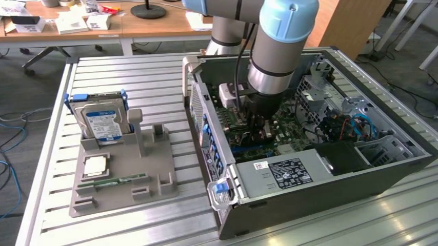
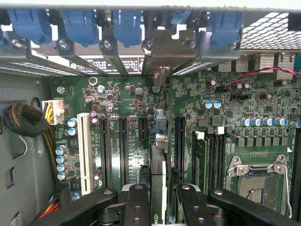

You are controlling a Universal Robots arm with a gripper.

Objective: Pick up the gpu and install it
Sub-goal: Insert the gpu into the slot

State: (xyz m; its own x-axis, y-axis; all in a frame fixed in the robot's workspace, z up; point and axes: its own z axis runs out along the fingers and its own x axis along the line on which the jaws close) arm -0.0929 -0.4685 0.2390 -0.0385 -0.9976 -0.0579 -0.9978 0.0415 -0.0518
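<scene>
Wrist view: gripper point(image 2: 162, 195) clamped on the gpu point(image 2: 159, 153), seen edge-on.
It stands upright over the motherboard point(image 2: 131, 101) slots, inside the case point(image 1: 342, 192).

Your exterior camera: high, oblique, PC case point(image 1: 342, 200) at 3 o'clock. Wrist camera: close, facing motherboard point(image 2: 136, 108), shared by both.

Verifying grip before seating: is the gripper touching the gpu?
Touching. In the wrist view, the fingers of the gripper press against both sides of the edge-on gpu, holding it over the motherboard.
</scene>
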